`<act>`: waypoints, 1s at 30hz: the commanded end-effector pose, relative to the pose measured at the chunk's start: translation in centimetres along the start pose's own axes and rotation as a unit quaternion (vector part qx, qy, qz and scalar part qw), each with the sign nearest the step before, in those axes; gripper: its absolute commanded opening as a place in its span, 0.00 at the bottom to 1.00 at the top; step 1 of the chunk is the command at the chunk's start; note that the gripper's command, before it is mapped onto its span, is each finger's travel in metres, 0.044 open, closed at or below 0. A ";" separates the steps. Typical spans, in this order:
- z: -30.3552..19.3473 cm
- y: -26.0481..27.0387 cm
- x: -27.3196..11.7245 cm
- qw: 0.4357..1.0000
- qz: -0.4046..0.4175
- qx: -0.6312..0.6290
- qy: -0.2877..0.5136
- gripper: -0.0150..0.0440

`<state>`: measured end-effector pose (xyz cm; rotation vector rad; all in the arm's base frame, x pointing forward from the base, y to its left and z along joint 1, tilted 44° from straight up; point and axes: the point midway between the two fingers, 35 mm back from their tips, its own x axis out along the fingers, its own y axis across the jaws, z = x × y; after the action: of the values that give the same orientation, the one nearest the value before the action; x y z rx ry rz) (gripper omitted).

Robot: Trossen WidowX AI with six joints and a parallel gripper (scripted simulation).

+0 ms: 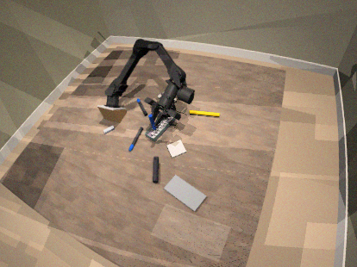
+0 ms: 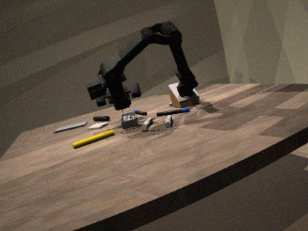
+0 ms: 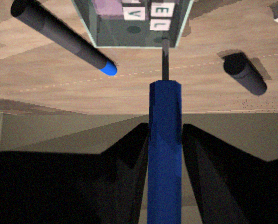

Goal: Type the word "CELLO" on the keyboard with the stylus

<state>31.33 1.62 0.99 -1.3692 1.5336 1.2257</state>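
My gripper (image 3: 164, 131) (image 2: 122, 104) is shut on the blue stylus (image 3: 165, 160) (image 1: 152, 122). The stylus's thin grey tip points away from the fingers in the wrist view, and ends at the near rim of the keyboard, just below the L key. Whether the tip touches the keyboard is hard to tell. The keyboard (image 3: 112, 39) (image 1: 151, 135) (image 2: 129, 124) is a small dark grey-green board with white lettered keys. The wrist view shows only its near end, with the E key (image 3: 162, 9), the L key (image 3: 160, 24) and the V key (image 3: 134, 12); the C and O keys are not visible there.
A dark marker with a blue end (image 1: 136, 139) (image 3: 70, 40) and a black cylinder (image 1: 155, 170) (image 3: 245, 75) lie beyond the keyboard. A yellow rod (image 1: 204, 114) (image 2: 93, 139), a white square (image 1: 177, 148) and a grey slab (image 1: 185, 193) lie around it.
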 end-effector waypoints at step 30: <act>0.9 0.1 0.7 1.000 0.001 0.002 -0.001 0.39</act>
<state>31.09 2.05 0.29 -1.3702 1.5368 1.2251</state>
